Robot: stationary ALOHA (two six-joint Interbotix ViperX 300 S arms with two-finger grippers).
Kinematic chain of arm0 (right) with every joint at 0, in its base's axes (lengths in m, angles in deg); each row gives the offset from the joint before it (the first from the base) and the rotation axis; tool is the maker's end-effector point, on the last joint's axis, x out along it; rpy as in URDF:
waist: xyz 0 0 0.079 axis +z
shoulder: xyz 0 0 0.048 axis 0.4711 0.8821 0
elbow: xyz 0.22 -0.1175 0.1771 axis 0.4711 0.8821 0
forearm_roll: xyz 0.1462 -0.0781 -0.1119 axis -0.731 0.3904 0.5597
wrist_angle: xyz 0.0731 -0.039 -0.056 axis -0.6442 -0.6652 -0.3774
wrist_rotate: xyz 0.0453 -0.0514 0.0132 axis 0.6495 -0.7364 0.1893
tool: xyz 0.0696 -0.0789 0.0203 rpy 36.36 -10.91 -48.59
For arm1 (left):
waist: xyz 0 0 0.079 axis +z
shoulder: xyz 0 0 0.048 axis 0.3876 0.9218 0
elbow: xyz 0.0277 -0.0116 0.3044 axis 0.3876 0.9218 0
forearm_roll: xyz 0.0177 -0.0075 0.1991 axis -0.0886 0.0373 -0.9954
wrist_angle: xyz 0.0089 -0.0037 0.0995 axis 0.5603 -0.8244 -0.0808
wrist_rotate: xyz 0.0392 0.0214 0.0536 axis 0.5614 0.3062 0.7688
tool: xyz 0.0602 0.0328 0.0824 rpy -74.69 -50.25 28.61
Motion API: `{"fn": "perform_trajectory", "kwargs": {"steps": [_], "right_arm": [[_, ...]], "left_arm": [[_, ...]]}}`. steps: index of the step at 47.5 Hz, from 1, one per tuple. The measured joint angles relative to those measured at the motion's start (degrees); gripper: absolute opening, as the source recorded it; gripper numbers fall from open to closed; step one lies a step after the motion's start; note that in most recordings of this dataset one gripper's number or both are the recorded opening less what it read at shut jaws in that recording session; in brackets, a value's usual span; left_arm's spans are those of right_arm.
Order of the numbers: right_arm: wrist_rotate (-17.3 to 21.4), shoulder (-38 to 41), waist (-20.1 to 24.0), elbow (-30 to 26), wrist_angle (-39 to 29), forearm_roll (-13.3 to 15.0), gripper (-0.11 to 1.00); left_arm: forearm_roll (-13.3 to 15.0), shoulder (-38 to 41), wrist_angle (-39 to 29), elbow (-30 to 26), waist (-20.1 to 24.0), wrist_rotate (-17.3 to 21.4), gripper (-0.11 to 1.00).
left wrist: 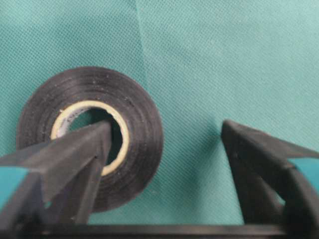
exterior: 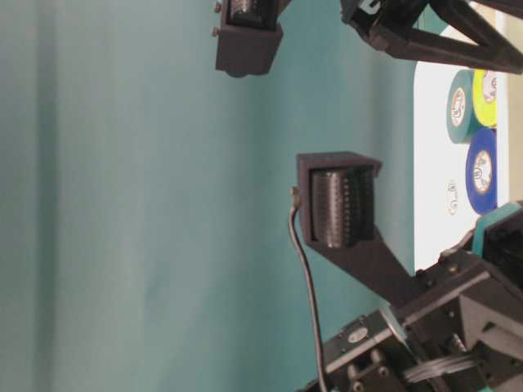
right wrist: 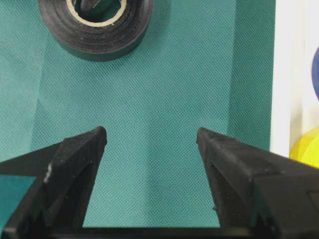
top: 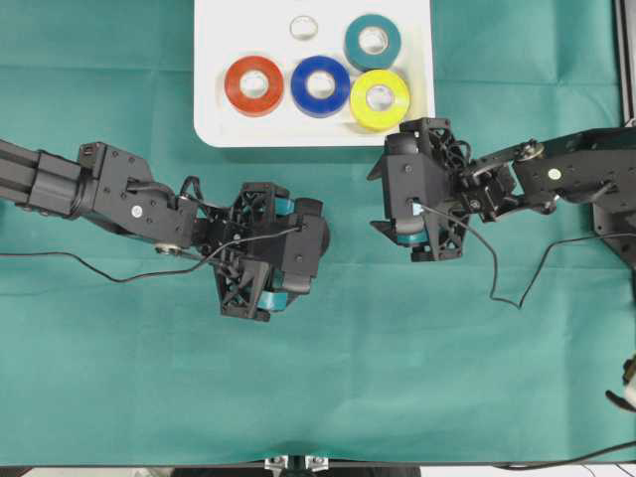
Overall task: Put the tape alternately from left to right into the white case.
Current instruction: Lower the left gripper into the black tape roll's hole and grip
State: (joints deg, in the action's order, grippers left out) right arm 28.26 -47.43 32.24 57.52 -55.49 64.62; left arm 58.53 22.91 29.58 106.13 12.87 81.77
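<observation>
The black tape [left wrist: 89, 134] lies flat on the green cloth; the overhead view hides it under my left gripper [top: 303, 250]. That left gripper [left wrist: 165, 127] is open: one fingertip sits in the roll's pale core, the other stands on the cloth a gap away from the roll's outer wall. My right gripper [top: 402, 189] [right wrist: 150, 132] hangs open over bare cloth beside the white case [top: 214, 119], holding nothing. Inside the case lie a red-orange roll [top: 254, 85], a blue roll [top: 320, 86], a yellow roll [top: 380, 99], a teal roll [top: 373, 41] and a small white roll [top: 303, 27].
The right wrist view shows the black tape [right wrist: 94, 30] ahead on the left and the case's rim [right wrist: 281, 74] along the right edge. Loose cables [top: 497, 278] trail from both arms across the cloth. A metal frame [top: 626, 60] stands at the far right.
</observation>
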Motion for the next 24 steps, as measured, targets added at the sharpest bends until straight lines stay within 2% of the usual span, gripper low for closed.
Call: {"fn": "perform_trajectory", "kwargs": {"steps": [4, 8, 24], "right_arm": [[0.0, 0.0, 0.0, 0.0, 0.0, 0.1, 0.82], [0.0, 0.1, 0.0, 0.0, -0.1, 0.0, 0.82], [0.0, 0.0, 0.0, 0.0, 0.0, 0.1, 0.82]], "left_arm": [[0.0, 0.0, -1.1, -0.4, 0.3, 0.0, 0.07], [0.0, -0.1, -2.1, -0.6, 0.3, 0.1, -0.03], [0.0, 0.0, -3.4, -1.1, 0.3, 0.1, -0.03]]}}
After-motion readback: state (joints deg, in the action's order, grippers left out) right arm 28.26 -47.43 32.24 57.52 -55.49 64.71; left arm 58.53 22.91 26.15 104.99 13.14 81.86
